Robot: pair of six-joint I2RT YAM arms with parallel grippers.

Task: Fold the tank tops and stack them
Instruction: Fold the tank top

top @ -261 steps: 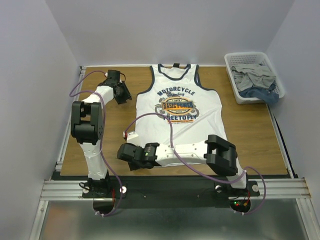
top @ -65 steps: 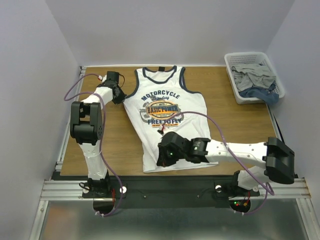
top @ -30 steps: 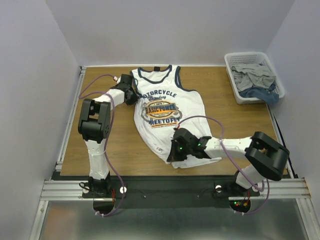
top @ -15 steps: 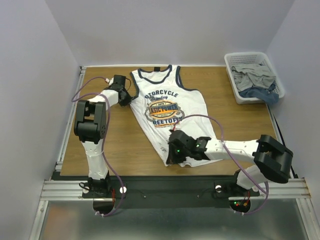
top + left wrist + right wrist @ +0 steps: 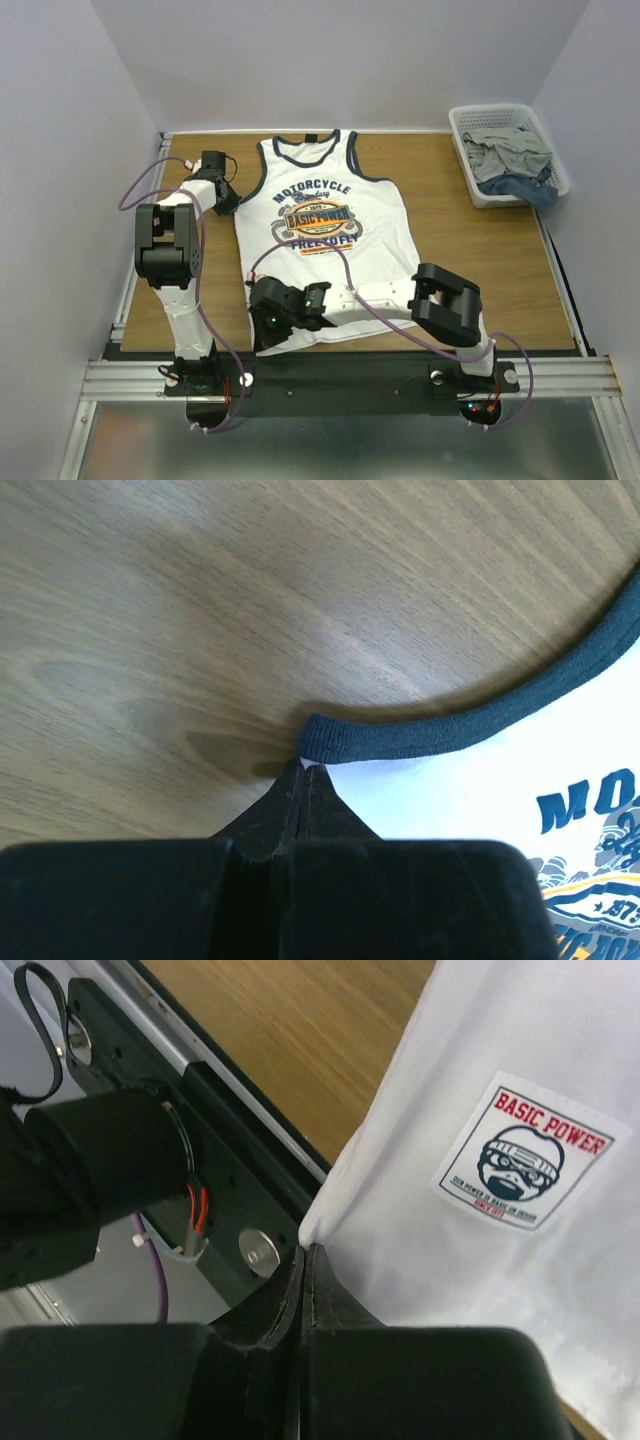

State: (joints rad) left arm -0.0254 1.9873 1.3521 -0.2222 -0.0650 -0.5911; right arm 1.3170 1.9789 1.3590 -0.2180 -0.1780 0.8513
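Tank top [image 5: 320, 225]: flat, middle of bench [image 5: 480, 250]; chest print "MOTORCYCLE".
Hem patch [image 5: 522, 1150]: "BASIC POWER".
Left gripper [image 5: 303, 772]: closed on navy armhole trim [image 5: 440, 735].
Right gripper [image 5: 303, 1260]: closed on hem corner, near edge.

1 tank top [image 5: 325, 235], 1 basket [image 5: 490, 108] of clothes [image 5: 512, 155], 1 table [image 5: 480, 260], and 2 grippers: left gripper [image 5: 303, 772], right gripper [image 5: 302, 1255].

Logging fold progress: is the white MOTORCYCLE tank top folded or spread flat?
Spread flat: the tank top lies open, whole chest print showing; left gripper pinches its armhole trim, right gripper its hem corner.
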